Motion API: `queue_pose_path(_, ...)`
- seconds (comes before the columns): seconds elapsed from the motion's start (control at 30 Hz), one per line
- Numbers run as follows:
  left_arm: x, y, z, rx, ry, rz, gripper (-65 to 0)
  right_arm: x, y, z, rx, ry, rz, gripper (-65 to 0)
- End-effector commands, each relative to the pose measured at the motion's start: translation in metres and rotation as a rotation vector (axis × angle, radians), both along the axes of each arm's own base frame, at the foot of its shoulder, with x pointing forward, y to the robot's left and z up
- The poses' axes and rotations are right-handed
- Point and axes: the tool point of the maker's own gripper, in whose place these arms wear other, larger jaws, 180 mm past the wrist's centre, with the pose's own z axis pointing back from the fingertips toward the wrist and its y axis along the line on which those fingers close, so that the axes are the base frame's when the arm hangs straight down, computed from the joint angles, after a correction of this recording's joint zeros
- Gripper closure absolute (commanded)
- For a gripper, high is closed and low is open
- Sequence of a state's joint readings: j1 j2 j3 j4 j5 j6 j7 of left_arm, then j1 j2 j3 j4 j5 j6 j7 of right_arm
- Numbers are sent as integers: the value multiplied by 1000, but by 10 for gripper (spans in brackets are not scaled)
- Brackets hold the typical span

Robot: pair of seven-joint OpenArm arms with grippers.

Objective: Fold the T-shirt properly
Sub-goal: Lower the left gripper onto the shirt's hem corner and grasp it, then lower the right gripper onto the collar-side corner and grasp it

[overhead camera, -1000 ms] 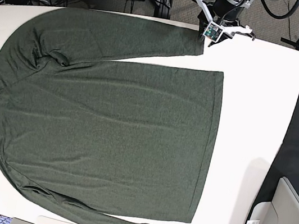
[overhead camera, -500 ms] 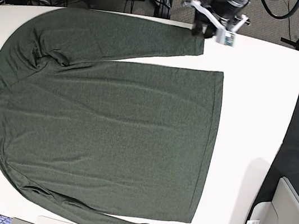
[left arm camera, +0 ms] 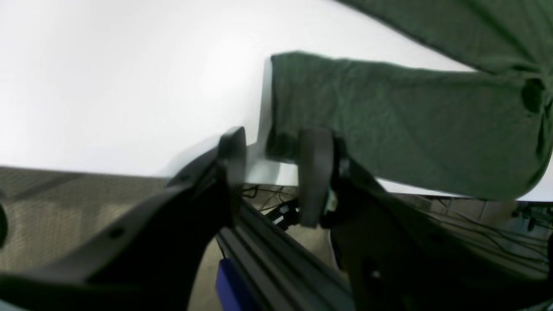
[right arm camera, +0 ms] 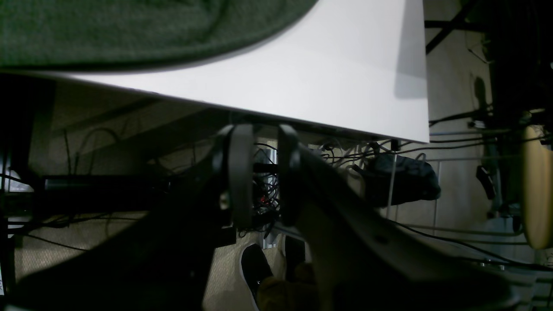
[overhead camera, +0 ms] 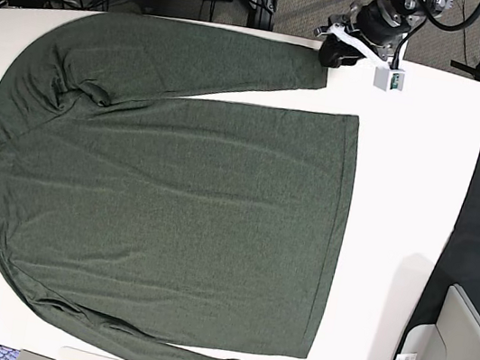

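Left gripper [overhead camera: 331, 56] has swung round at the sleeve cuff since a second ago.
Its jaws stand spread astride the cuff corner of the shirt [overhead camera: 164, 195], which lies flat on the white table [overhead camera: 403, 188]; the right gripper [right arm camera: 263, 172] hangs off the edge, slightly parted, empty.

T-shirt [overhead camera: 173, 197] | dark olive-green heathered knit, long-sleeved, plain | spread flat, unfolded | fills left and centre of base view | collar at left, hem at right | sleeves along upper and lower edges
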State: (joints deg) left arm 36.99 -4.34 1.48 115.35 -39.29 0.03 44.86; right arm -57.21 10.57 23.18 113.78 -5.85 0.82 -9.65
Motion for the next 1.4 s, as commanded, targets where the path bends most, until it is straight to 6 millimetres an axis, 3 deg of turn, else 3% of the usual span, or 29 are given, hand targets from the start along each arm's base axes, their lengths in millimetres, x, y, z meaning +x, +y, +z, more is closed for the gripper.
queue_pose_path(0.0, 7, -2, 7, -16, -32, 2, -205, 3, -1, 9, -18, -24, 14, -111)
queue_pose_path(0.3, 0, -1, -8, -18, 11, 9, -205, 3, -1, 9, -18, -24, 14, -111)
queue_pose_path(0.73, 8, -6, -8, -30, 2, -2, -203, 4, -1, 10, -19, -29, 14, -111)
queue_pose_path(0.83, 4, -17, -9, -48, 19, -35, -199, 5, -2, 10, -21, -30, 17, -111)
queue_pose_path(1.17, 5, -17, -9, -49, 20, -38, -33, 23, -1, 17, -16, -90, 13, -114)
queue_pose_path(1.37, 6, -14, -9, -44, 18, -33, -3, 39, -3, 18, -4, -124, -19, -114)
